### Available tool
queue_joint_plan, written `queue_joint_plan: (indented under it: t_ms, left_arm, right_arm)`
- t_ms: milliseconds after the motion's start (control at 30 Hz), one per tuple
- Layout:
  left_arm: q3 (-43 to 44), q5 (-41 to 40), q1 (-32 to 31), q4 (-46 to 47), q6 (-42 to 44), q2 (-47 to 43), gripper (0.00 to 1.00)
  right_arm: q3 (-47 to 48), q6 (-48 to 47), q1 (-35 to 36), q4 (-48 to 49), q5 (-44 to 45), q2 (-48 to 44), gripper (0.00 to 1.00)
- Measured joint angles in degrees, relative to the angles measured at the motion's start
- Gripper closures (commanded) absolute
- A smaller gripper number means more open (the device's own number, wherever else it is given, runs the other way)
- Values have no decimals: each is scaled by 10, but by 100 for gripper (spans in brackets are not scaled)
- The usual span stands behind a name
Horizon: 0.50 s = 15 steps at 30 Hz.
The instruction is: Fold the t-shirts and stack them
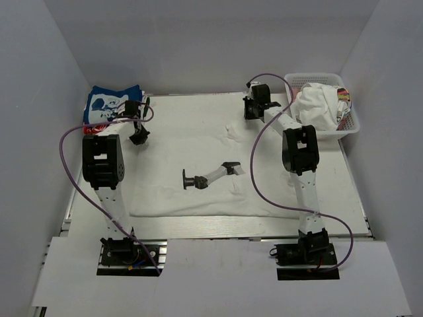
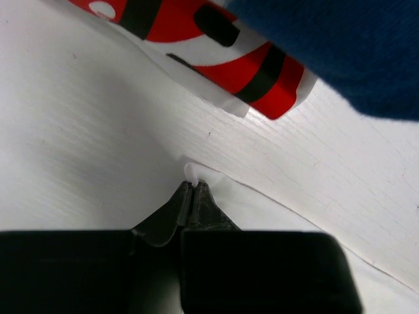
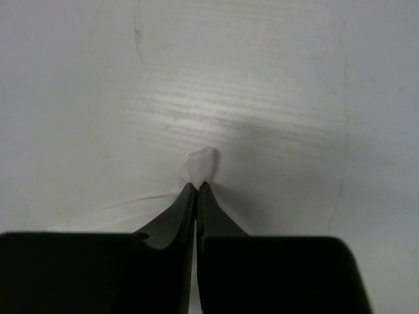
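Arms both reach out over the table (image 1: 353, 211), upper links raised and forearms angled down toward its far half. Left gripper (image 1: 139, 137) sits low near the far-left corner of the table. Right gripper (image 1: 251, 109) sits low at the far edge, right of the middle.

Left wrist view: left gripper (image 2: 194, 186) is clenched, its fingertips pinching a small tuft of the large white t-shirt (image 2: 98, 131). Right wrist view: right gripper (image 3: 196, 186) is likewise clenched on a raised nub of the same white cloth (image 3: 249, 98), with creases fanning out from the pinch.

Large white t-shirt (image 1: 198, 139) lies spread flat over most of the table, long axis running left to right. Its near hem runs parallel to the near table edge. Collar direction cannot be made out.

Blue t-shirt (image 1: 109, 102) with white print lies at the far-left corner of the table. The left wrist view shows it lying on a red patterned t-shirt (image 2: 216, 52), just beyond the left pinch point. A white basket (image 1: 350, 129) at the far-right corner holds bundled white cloth (image 1: 317, 109). A small black-and-white object (image 1: 208, 177) rests on the white t-shirt near the table centre; identity unclear.
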Motion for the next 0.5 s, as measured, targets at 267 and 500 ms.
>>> queue_joint_plan:
  t_ms: [267,500]
  left_arm:
    - [-58,2,-9,1,4,-49,100]
    - [-142,2,-13,14,5,-167,100]
  right_arm:
    - [-159,-6,2,20,-7,-121,100]
    - [-347,-26,10,56,-2,-329,100]
